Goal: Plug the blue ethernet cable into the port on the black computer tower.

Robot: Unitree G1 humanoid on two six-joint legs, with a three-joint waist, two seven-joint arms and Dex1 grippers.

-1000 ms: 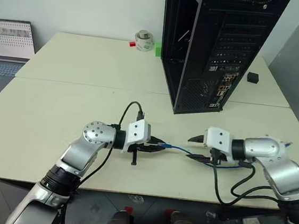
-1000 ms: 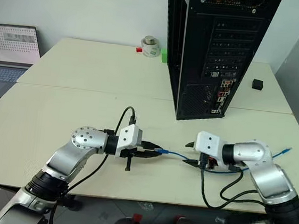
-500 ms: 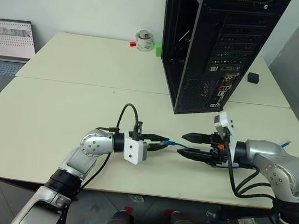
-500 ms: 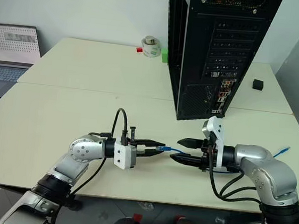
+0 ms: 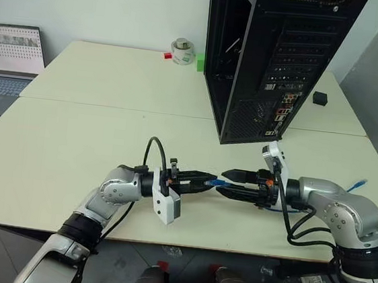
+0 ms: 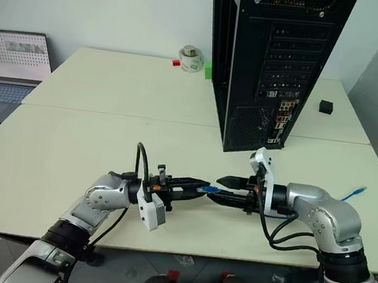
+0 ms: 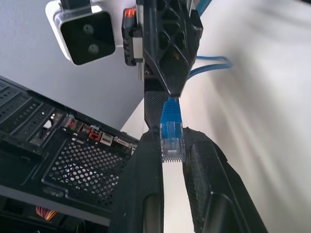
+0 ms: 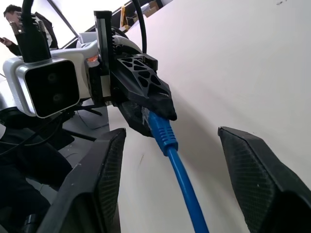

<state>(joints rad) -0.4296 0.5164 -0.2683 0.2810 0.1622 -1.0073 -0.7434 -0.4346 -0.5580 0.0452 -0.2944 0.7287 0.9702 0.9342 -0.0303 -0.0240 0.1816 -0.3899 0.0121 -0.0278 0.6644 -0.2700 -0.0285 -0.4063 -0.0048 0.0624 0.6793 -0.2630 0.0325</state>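
You get bright, even indoor light; soft shadows on the table (image 5: 75,129) under both arms, slightly blurred beyond the fingers.

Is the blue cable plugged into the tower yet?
Not plugged in. The cable's plug is pinched in the shut left gripper over the table, apart from the tower.

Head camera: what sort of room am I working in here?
Probably an office or lab workbench: two pale tables pushed together, an open laptop at the far left, and a black computer tower standing on top.

Left end effector (image 7: 171,145) pinching blue ethernet cable (image 7: 171,131), black computer tower (image 7: 58,160) behind
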